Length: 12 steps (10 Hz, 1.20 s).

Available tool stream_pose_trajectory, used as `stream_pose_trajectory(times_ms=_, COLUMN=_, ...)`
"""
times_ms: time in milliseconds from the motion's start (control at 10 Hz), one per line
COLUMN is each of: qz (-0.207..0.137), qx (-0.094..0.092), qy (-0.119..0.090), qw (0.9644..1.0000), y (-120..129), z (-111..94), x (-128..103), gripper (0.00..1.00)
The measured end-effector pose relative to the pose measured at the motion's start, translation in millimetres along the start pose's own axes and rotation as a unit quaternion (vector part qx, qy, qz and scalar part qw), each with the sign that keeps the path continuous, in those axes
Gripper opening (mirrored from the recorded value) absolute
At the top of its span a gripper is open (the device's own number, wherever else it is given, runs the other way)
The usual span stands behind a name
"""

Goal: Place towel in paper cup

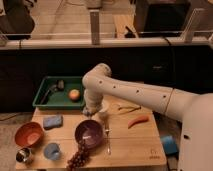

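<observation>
The white paper cup stands on the wooden table, just behind the purple bowl. My gripper hangs from the white arm directly at the cup's left side, well above the table. I cannot make out a towel; it may be hidden by the gripper or inside the cup.
A green tray at the back left holds an orange fruit and dark items. On the table are a blue sponge, orange bowl, light-blue handled cup, metal cup, grapes, fork and carrot.
</observation>
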Motion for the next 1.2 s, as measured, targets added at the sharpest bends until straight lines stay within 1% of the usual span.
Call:
stream_pose_trajectory(times_ms=100, qz=-0.002, qx=0.000, qy=0.002, qw=1.0000, y=-1, z=-1, x=3, gripper=0.07)
stream_pose_trajectory(times_ms=500, qz=-0.014, qx=-0.004, qy=0.012, qw=0.9998, y=-2, z=-2, x=21, gripper=0.16)
stream_pose_trajectory(times_ms=600, qz=-0.017, qx=-0.004, qy=0.014, qw=0.9998, y=-4, z=-2, x=25, gripper=0.22)
stream_pose_trajectory(times_ms=900, qz=-0.022, qx=-0.006, qy=0.022, qw=0.9995, y=-9, z=-3, x=37, gripper=0.53)
stream_pose_trajectory(times_ms=1100, qz=-0.026, qx=-0.012, qy=0.028, qw=0.9992, y=-11, z=-3, x=41, gripper=0.73)
stream_pose_trajectory(times_ms=1200, qz=-0.027, qx=-0.013, qy=0.031, qw=0.9991, y=-11, z=-3, x=44, gripper=0.79)
